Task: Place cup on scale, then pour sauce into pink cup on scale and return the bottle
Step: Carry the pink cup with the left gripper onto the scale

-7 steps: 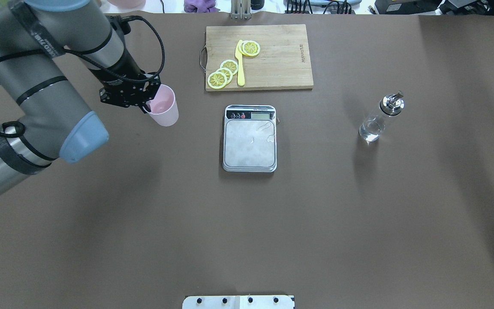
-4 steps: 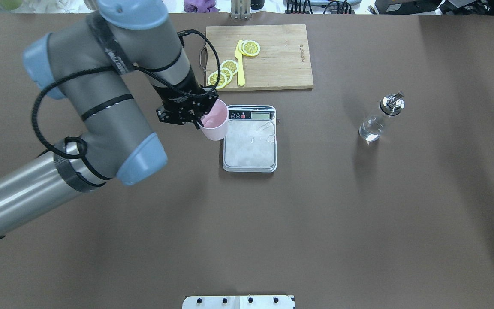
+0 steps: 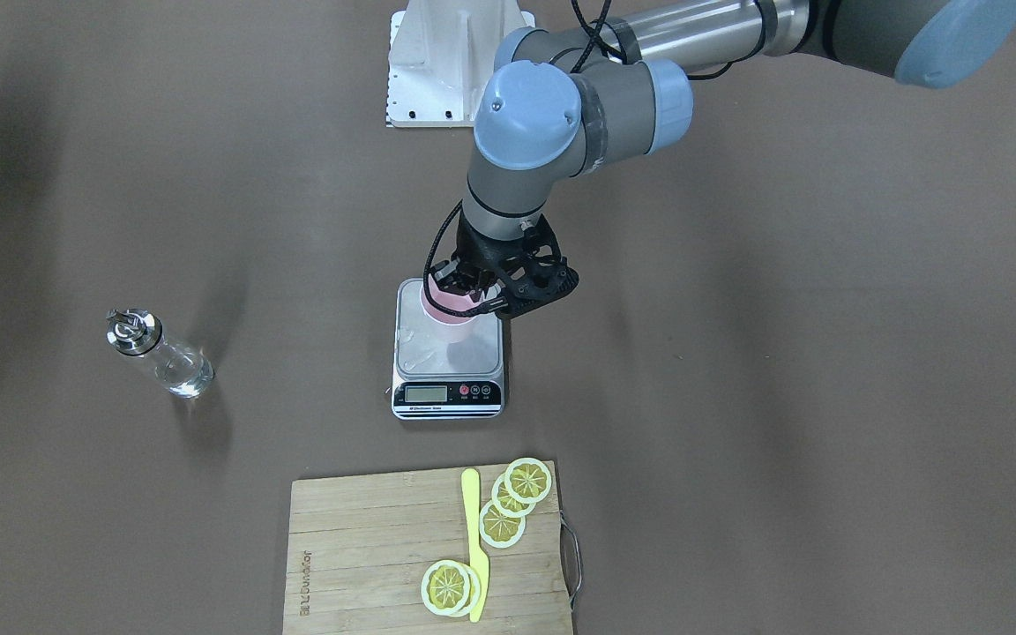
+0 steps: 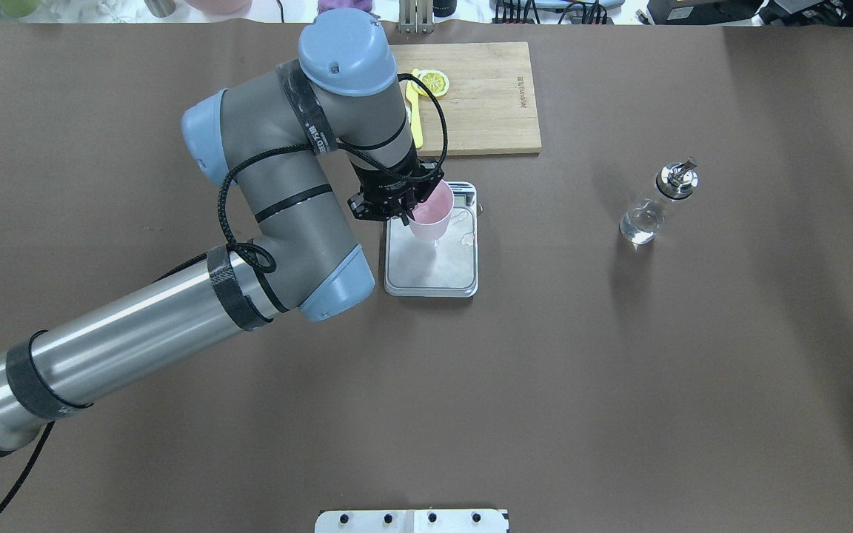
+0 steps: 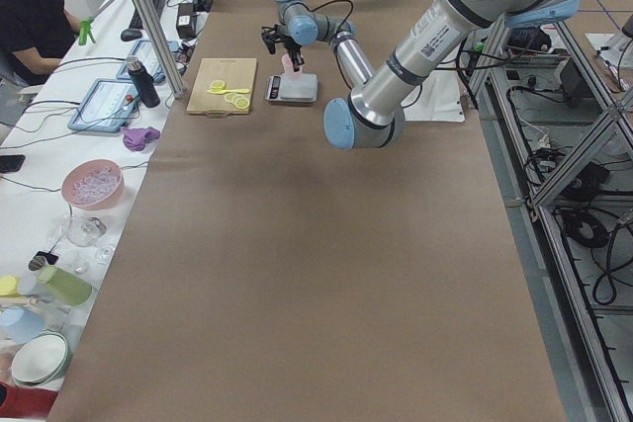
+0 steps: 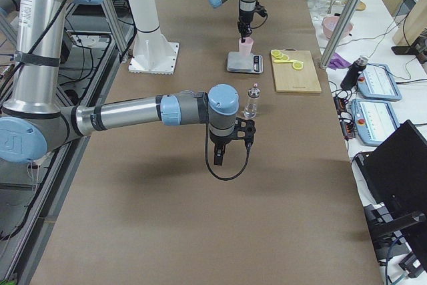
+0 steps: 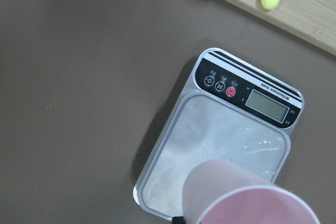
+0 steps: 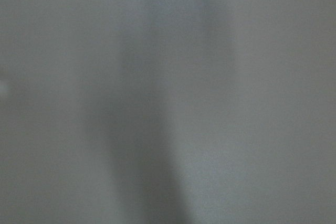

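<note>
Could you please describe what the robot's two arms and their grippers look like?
Both arms are silver-grey tubes with darker grey joint housings and pale blue end caps. The left arm wears black bands, and a black cable loops along it to the left gripper, a black open-frame unit. The right arm ends in a black right gripper with a hanging cable.

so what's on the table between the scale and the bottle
Nothing: in the overhead view only bare brown table lies between the scale and the bottle.
</note>
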Action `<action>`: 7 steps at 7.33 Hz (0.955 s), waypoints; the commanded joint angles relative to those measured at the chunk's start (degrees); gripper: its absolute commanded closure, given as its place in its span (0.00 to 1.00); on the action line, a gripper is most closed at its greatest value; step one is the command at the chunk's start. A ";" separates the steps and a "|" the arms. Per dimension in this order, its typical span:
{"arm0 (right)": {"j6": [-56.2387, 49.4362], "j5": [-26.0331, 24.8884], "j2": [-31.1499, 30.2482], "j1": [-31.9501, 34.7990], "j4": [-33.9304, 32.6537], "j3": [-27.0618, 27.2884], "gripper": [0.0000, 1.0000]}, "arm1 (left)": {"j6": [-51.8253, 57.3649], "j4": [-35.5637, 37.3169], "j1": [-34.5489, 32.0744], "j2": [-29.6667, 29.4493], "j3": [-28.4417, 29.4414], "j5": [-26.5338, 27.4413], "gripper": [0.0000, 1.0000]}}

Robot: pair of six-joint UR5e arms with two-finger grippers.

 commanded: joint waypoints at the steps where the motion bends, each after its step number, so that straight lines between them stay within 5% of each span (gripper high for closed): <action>1: 0.06 -0.09 0.55 0.00 0.00 -0.03 0.00 | 0.08 -0.93 1.56 0.12 1.36 0.55 1.00; 6: 0.15 0.09 0.56 0.00 0.00 -0.12 0.00 | 0.09 -1.63 2.88 0.74 1.44 1.52 1.00; 7: 0.15 0.09 0.56 0.00 0.00 -0.03 0.00 | 0.00 -3.11 2.71 1.18 1.27 2.39 0.51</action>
